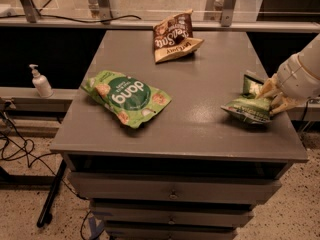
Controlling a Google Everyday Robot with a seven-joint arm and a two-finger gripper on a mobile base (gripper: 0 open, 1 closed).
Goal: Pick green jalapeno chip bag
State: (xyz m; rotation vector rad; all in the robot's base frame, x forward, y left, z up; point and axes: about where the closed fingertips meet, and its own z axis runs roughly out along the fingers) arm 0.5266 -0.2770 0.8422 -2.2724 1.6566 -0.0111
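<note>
At the right edge of the counter [200, 131], the pincer [271, 97] was clamped on the crumpled green jalapeno chip bag [247, 109]; its slick film might slip out.

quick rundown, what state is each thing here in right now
green jalapeno chip bag: crumpled, back end bent upward, in the gripper
gripper: at the table's right edge, shut on the green jalapeno chip bag
big green pouch: lying flat, untouched
brown snack bag: lying at the back, untouched
soap bottle: upright
drawers: shut
</note>
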